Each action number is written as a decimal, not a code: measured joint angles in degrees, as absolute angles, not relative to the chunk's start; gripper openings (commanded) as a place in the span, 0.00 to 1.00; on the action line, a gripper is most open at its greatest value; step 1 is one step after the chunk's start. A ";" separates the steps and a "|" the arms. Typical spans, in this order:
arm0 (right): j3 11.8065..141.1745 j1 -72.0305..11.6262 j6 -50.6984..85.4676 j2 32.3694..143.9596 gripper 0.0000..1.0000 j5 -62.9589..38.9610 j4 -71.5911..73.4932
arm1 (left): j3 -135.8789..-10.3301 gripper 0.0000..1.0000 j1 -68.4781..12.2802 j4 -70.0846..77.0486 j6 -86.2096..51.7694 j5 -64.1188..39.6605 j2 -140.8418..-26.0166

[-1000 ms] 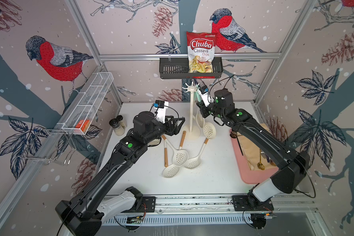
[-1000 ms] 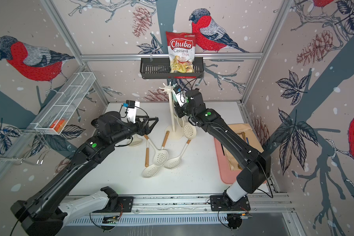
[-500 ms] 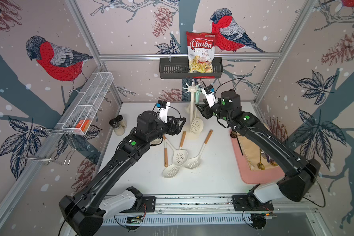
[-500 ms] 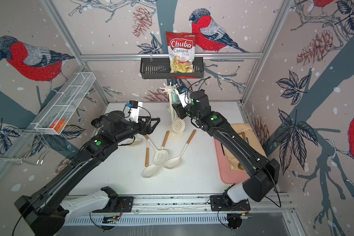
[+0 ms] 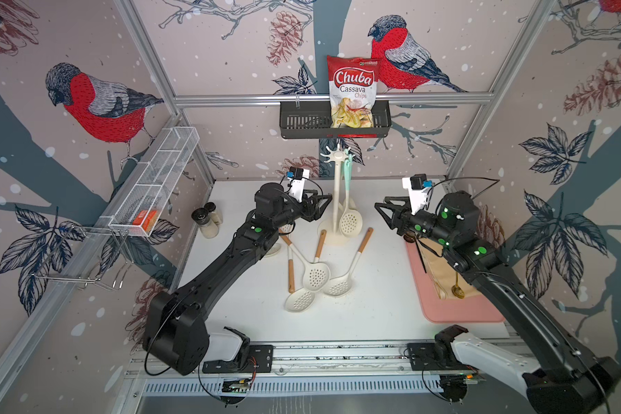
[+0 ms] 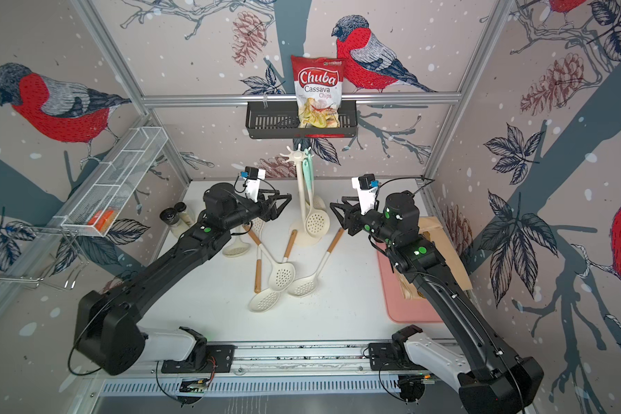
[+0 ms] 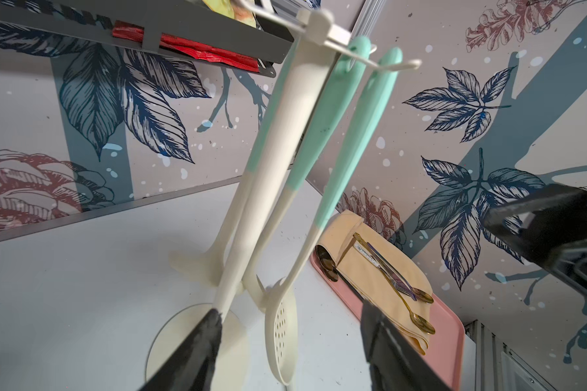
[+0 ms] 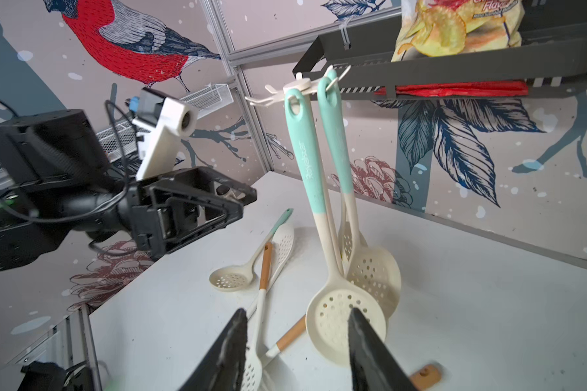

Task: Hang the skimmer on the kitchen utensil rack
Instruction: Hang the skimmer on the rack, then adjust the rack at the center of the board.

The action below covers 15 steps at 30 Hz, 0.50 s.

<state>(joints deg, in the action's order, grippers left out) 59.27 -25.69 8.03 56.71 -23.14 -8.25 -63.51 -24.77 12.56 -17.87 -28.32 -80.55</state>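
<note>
- In both top views: mint-handled skimmer point(image 5: 350, 223) hangs from a hook of the kitchen utensil rack point(image 5: 337, 186). Four wood-handled skimmers point(image 5: 316, 274) lie on the worktop point(image 5: 373, 315).
- Left wrist: left tool point(image 7: 290, 311) spread, empty, low beside the rack pole.
- Right wrist: right tool point(image 8: 295, 315) spread, empty, facing the hung skimmer.
- This hang looks done; the loose ones may be left.

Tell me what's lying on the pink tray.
A folded beige cloth lies on the pink tray, with gold cutlery on it. In both top views the right arm covers much of it, so anything beneath cannot be seen.
</note>
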 measured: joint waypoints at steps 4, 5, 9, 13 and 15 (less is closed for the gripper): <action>57.17 -24.51 8.88 53.23 0.48 -24.29 -10.04 | -67.22 0.65 -24.10 14.74 -16.47 -32.75 -87.35; 56.95 -24.25 8.86 52.80 0.48 -24.38 -10.48 | -67.88 0.65 -24.10 14.94 -16.23 -33.54 -88.62; 56.42 -23.29 8.84 51.57 0.48 -24.64 -12.05 | -69.49 0.65 -23.29 15.99 -15.44 -35.14 -92.53; 56.21 -22.96 8.84 51.29 0.48 -25.45 -12.58 | -71.68 0.57 -22.39 17.10 -15.07 -37.19 -96.05; 56.18 -22.87 8.84 51.24 0.48 -25.50 -12.80 | -73.08 0.57 -22.28 17.67 -15.07 -38.11 -98.02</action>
<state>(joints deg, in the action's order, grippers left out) 56.18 -22.87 8.84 51.24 -25.50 -12.80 -73.08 -22.28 17.67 -15.07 -38.11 -98.02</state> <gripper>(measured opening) 0.477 0.566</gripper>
